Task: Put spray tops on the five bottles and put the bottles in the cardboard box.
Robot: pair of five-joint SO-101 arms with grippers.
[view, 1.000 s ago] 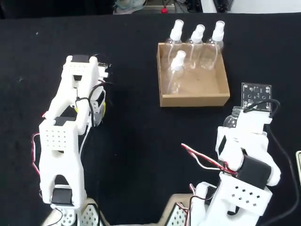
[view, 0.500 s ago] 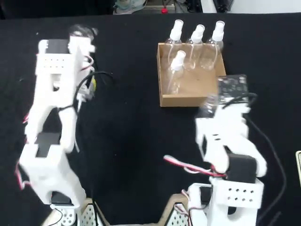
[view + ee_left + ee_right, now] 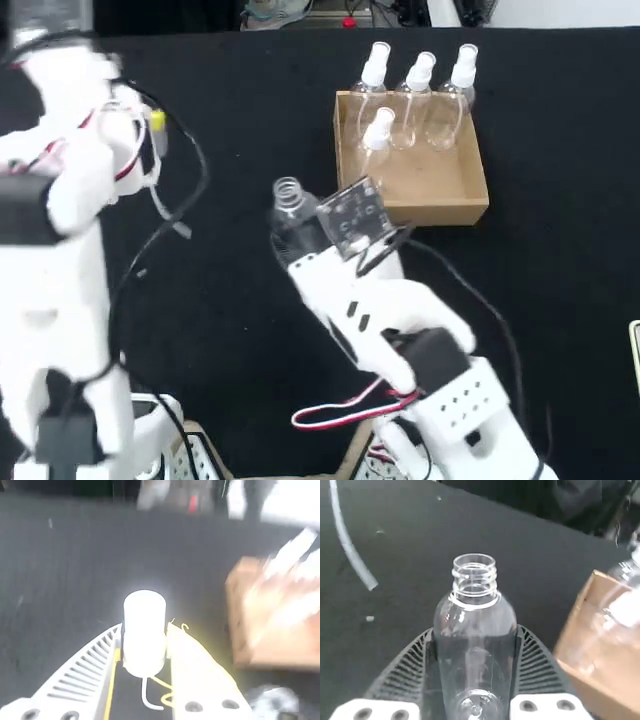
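One bottle (image 3: pixel 474 625) is left bare-necked. It sits neck up between the fingers of the right gripper (image 3: pixel 474 647), which close snug on its body, out over the black table (image 3: pixel 560 250) just short of the near left corner of the box (image 3: pixel 412 212). Well apart on the other side, the left gripper (image 3: pixel 144 632) pinches a white spray top (image 3: pixel 144 612) between its fingers, its thin tube (image 3: pixel 145 697) dangling below.

So the last capping looks not yet done: the tube has to go down that open mouth and the top be twisted on.

Farther back, the box holds four bottles, each wearing a top. One (image 3: pixel 377 130) stands toward the left, and there's a row of three (image 3: pixel 420 72) at the far wall. Four of five look finished! Bare floor shows in the box's near right part, likely room enough for the fifth.

In the way are the box's near wall, which the bottle must clear, and the capped bottle beyond it. A black cable (image 3: pixel 204 180) also loops off the left arm on the side facing the bottle.
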